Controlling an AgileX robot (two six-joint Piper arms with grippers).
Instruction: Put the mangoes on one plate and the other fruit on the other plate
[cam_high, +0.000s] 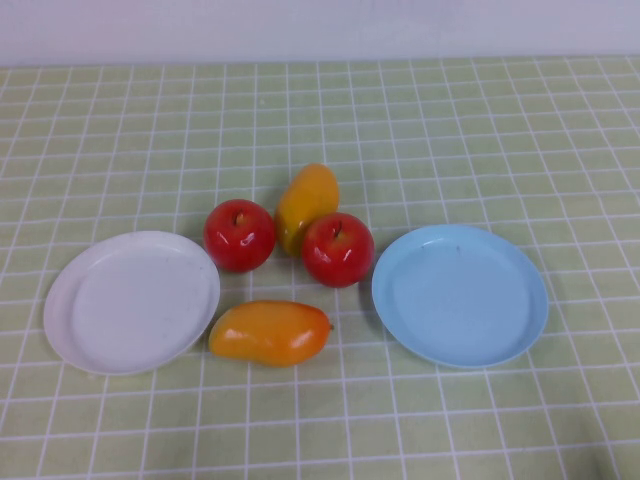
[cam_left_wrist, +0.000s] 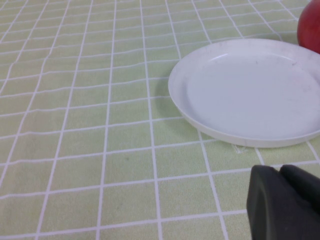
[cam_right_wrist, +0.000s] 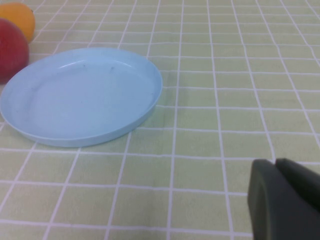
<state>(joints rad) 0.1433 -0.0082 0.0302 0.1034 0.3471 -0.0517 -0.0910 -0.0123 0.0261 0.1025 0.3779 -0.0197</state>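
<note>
— Four fruits lie between two plates on the bench with the green-and-white checked cloth (cam_high: 450, 130). Where does each sit?

— On the robot's left is the round white shallow plastic plate (cam_high: 130, 300), bare. On the right is the round light blue shallow plastic plate (cam_high: 460, 295), also bare. The two round shiny red apples sit between them: the left apple (cam_high: 240, 235) just beside the white plate's far rim, the right apple (cam_high: 338, 249) close to the blue plate's rim.

— And the mangoes?

— The far glossy orange-yellow mango (cam_high: 306, 205) lies between the apples, seemingly touching both. Its long axis runs away from the robot, leaning a little to the right, with its top end pointing to the far side. The near mango (cam_high: 270, 332) lies crosswise, long axis left to right, its tapered tip pointing toward the blue plate.

— The arms?

— The left end effector (cam_left_wrist: 287, 202) hangs over the cloth near the white plate, its dark fingers pressed together with nothing between them. The right end effector (cam_right_wrist: 287, 197) is the same, near the blue plate, likewise closed and holding nothing.
</note>
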